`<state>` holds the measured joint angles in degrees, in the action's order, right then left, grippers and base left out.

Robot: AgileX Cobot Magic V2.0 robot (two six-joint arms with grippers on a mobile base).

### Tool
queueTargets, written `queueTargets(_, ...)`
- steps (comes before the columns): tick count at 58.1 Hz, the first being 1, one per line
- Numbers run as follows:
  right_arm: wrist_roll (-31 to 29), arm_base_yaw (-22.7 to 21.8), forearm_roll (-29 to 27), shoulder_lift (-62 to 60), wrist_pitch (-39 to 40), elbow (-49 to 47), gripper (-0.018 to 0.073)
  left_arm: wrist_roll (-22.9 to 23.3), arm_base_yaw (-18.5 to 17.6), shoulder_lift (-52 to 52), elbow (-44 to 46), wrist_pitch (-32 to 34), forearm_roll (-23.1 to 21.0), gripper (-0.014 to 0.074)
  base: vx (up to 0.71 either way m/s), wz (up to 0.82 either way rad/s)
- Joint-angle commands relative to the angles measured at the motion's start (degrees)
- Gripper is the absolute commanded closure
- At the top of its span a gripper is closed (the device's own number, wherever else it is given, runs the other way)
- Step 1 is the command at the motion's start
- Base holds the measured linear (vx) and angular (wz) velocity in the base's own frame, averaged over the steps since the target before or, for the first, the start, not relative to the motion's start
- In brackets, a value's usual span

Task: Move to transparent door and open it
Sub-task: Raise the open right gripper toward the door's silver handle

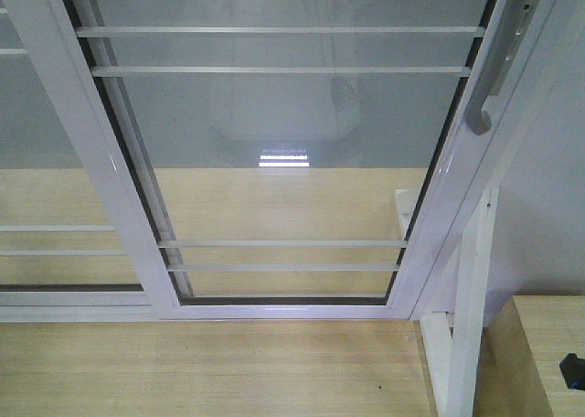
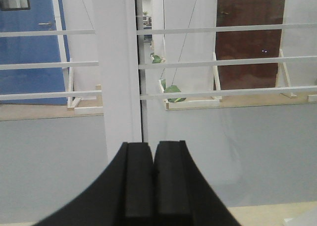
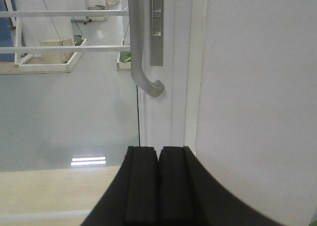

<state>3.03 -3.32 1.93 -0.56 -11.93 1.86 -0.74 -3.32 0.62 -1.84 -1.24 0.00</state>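
Observation:
The transparent door (image 1: 283, 124) fills the front view: clear glass in a glossy white frame, leaning away, with horizontal rails across it. Its curved silver-grey handle (image 1: 489, 88) hangs on the right stile. The right wrist view shows that handle (image 3: 141, 62) close ahead, its hooked lower end just above and left of my right gripper (image 3: 159, 148), which is shut and empty. My left gripper (image 2: 153, 143) is also shut on nothing and faces a white stile (image 2: 116, 87) where two glass panels meet. Neither gripper touches the door.
A handle-less glass panel (image 1: 46, 143) stands left of the door. A white post (image 1: 471, 326) and a wooden ledge (image 1: 548, 344) are at the lower right, with a small black part (image 1: 573, 371) at the edge. A plain white wall (image 3: 257, 87) runs right of the handle.

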Motion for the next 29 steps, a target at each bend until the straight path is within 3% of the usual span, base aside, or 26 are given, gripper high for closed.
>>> queueTargets(1,-0.46,-0.18,0.31,-0.31,4.5,0.05,0.0568,0.2,-0.11,-0.28,-0.84,4.8,-0.31,0.0603,0.0,0.0)
queueTargets(29,-0.46,-0.18,0.36,-0.31,4.94,0.05,0.0568,0.16,-0.11,-0.28,-0.78,5.8,-0.31,0.0603,0.0,0.0)
